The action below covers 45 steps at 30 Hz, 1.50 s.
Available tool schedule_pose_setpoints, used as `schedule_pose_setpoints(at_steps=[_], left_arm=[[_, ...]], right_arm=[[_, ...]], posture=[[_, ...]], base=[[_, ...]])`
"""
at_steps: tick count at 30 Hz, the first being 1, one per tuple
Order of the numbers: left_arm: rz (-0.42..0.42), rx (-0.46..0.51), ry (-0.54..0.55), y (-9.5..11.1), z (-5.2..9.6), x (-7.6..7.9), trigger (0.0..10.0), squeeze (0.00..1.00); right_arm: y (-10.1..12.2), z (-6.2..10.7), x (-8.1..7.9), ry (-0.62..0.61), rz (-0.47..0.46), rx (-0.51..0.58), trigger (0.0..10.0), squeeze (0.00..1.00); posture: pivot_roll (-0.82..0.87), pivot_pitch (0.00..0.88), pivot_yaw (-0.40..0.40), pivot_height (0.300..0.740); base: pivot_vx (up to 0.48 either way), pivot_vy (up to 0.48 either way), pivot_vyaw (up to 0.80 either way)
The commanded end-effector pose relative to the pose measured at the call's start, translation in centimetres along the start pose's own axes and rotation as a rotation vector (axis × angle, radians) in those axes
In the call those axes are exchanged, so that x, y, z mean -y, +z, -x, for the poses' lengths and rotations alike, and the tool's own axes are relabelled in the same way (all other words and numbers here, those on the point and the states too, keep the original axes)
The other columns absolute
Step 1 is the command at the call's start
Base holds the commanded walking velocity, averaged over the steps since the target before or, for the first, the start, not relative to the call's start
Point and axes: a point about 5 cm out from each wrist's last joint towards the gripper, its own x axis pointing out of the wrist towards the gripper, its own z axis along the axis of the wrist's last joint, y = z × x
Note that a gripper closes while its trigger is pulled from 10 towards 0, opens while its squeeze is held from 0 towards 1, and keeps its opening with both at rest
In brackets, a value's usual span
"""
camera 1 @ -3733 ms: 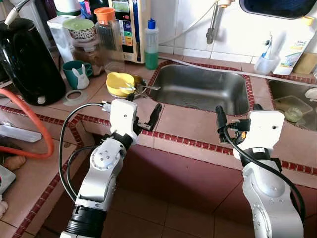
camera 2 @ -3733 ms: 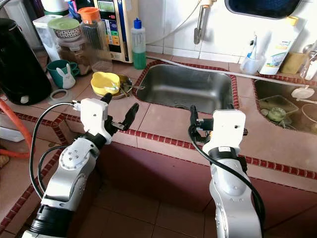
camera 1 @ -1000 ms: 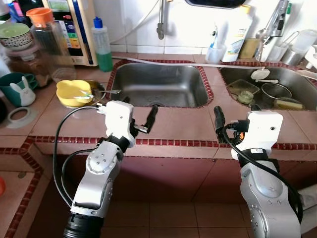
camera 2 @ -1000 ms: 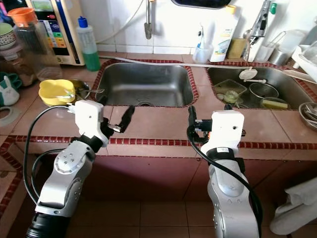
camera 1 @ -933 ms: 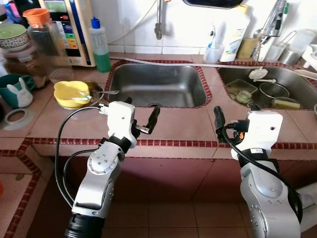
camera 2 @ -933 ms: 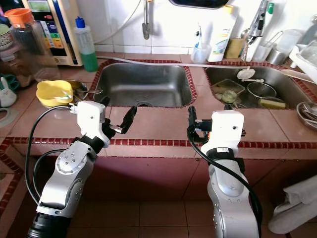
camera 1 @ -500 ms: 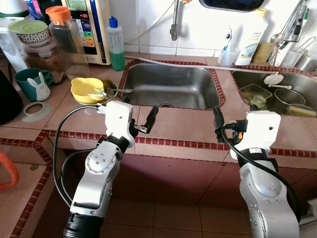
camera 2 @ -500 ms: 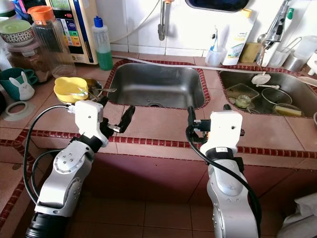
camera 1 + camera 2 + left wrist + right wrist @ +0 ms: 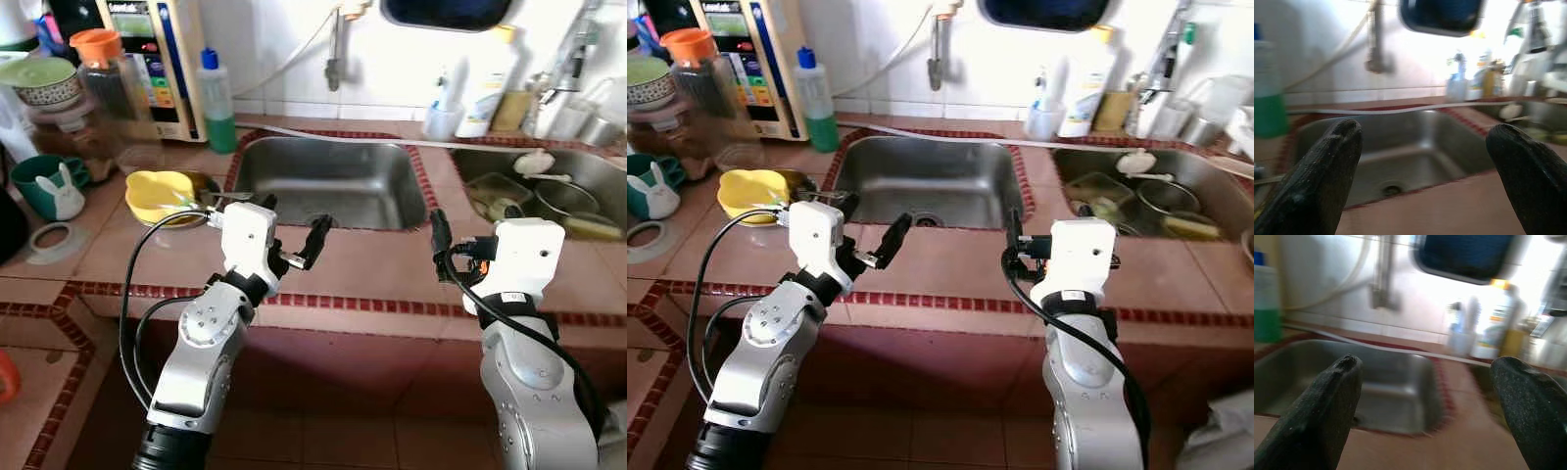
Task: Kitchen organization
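I hold my left claw [image 9: 292, 235] with its fingers spread apart and empty over the front strip of the tiled tabletop [image 9: 362, 264], just before the steel sink [image 9: 328, 181]. My right claw [image 9: 1430, 406] hangs over the same strip further right, its fingers likewise wide apart and gripping nothing. A yellow bowl [image 9: 160, 193] with a spoon sits on the tabletop left of the sink, near a green bottle [image 9: 217, 93] and a teal cup [image 9: 44, 181], while dishes [image 9: 549, 191] lie in the second basin on the right.
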Motion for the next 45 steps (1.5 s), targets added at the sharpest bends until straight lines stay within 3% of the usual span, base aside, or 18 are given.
schedule_pose_setpoints(at_steps=[1, 10, 33, 45], left_arm=[[-0.002, 0.021, -0.022, 0.56, -0.36, 0.48, 10.0, 0.00], [0.003, 0.026, -0.026, 0.57, -0.30, 0.64, 10.0, 0.00], [-0.008, 0.020, -0.024, 0.50, -0.37, 1.06, 10.0, 0.00], [0.007, 0.017, -0.029, 0.44, -0.47, 1.15, 10.0, 0.00]], right_arm=[[-0.04, 0.17, 0.71, -0.024, 0.012, -0.001, 10.0, 0.00], [-0.06, 0.21, 0.72, -0.024, 0.012, -0.003, 10.0, 0.00], [-0.19, 0.18, 0.72, -0.022, 0.011, -0.006, 10.0, 0.00], [-0.15, 0.21, 0.79, -0.025, 0.014, -0.006, 10.0, 0.00]], posture=[[0.04, 0.000, 0.000, 0.740], [0.04, 0.000, 0.000, 0.740], [0.04, 0.000, -0.005, 0.740], [0.04, 0.000, -0.004, 0.740]], base=[[0.356, 0.000, 0.00], [0.348, 0.000, 0.00], [0.000, 0.000, 0.00], [0.000, -0.382, 0.00]])
